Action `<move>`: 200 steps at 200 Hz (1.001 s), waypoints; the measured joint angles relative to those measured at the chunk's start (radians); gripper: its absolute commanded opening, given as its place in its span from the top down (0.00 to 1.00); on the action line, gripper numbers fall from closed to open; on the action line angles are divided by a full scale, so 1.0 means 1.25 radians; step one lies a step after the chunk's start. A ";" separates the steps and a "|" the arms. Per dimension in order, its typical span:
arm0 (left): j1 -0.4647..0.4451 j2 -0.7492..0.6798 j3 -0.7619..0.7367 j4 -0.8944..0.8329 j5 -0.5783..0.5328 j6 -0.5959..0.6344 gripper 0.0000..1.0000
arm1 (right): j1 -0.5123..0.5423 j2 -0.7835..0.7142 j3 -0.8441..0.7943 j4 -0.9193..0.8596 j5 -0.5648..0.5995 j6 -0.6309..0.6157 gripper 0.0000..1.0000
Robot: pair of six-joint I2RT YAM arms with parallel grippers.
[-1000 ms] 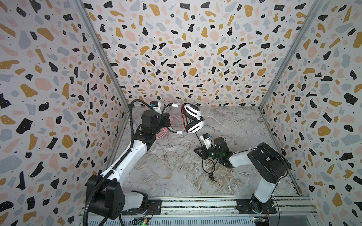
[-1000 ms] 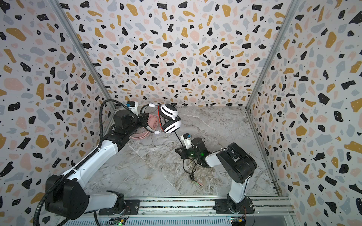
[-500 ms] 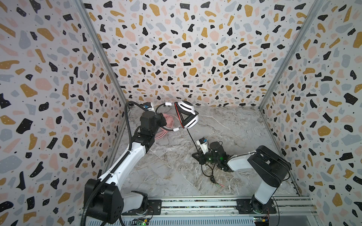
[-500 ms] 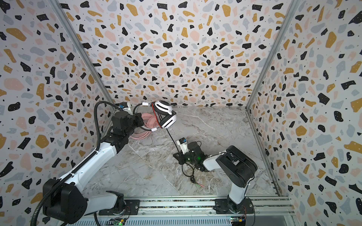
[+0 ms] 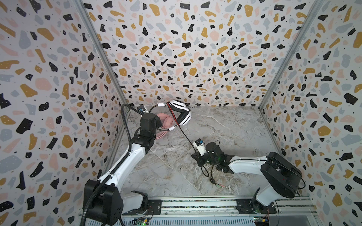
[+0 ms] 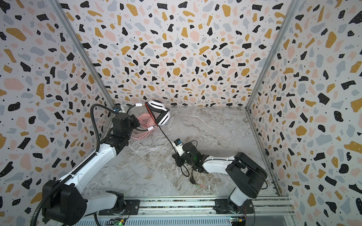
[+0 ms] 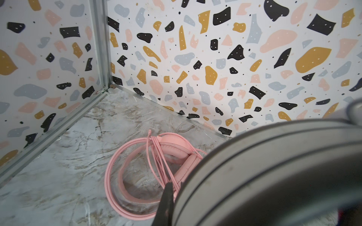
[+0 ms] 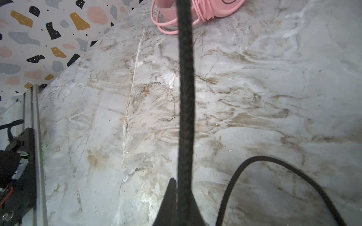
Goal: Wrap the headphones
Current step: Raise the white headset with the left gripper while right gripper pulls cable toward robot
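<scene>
My left gripper (image 5: pixel 157 126) is clamping the thin band of the white-and-black striped headset (image 5: pixel 183 115), holding it above the marble floor (image 5: pixel 225 125). My right gripper (image 8: pixel 177 197) is pinching its black cable (image 5: pixel 185 135), which is running taut from the earcups down to it, with slack looping behind. The pink headset (image 7: pixel 176 154) is lying below my left gripper, its cable coiled around it.

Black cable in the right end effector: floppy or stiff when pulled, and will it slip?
Probably floppy: past the right end effector the black cable curls in loose loops on the table. Under tension it runs straight to the striped headset, so pulling likely tugs that. Its braided-looking sheath may resist slipping.
</scene>
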 measured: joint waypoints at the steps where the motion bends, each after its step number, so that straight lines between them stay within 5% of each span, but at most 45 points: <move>1: 0.000 0.000 0.000 -0.001 -0.002 0.000 1.00 | 0.001 -0.001 0.001 -0.002 0.002 -0.001 0.91; 88: 0.021 -0.014 -0.007 -0.066 -0.147 -0.036 1.00 | 0.087 -0.137 0.038 -0.147 0.111 -0.068 0.92; 200: 0.021 0.021 0.010 -0.146 -0.164 -0.035 1.00 | 0.120 -0.297 0.126 -0.276 0.268 -0.162 0.92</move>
